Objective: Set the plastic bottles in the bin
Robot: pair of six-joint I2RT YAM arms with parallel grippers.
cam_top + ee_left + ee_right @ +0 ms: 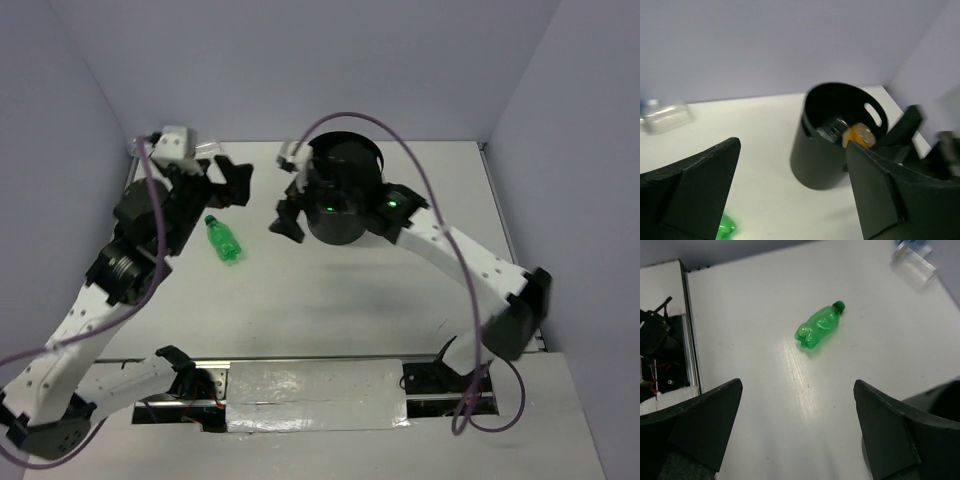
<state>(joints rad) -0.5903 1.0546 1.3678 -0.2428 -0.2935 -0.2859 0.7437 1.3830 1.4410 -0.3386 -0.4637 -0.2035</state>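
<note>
Left fingers: the left gripper (790, 200) is spread wide, its dark fingers (695, 192) far apart and holding nothing.
Right fingers: the right gripper (797, 435) is also spread wide and empty, with the green bottle showing farther off between its fingers (895, 437).
Left gripper's place: at the far left of the table, just beyond the capped end of the green bottle (222, 240) and not touching it.
Right gripper's place: just beside the left wall of the bin (345, 145), above the table.
Green bottle: lies on its side on the table, left of the bin and apart from it, with its cap towards the far-left corner.
Clear bottle (665, 116): lies on its side near the far-left wall, apart from the green one, and is blurred in both wrist views.
Bin: stands upright at the far middle of the table and has an oval slot in its wall.
Inside the bin: an orange bottle (860, 135), with a dark round-ended thing touching it that is too blurred to name.
</note>
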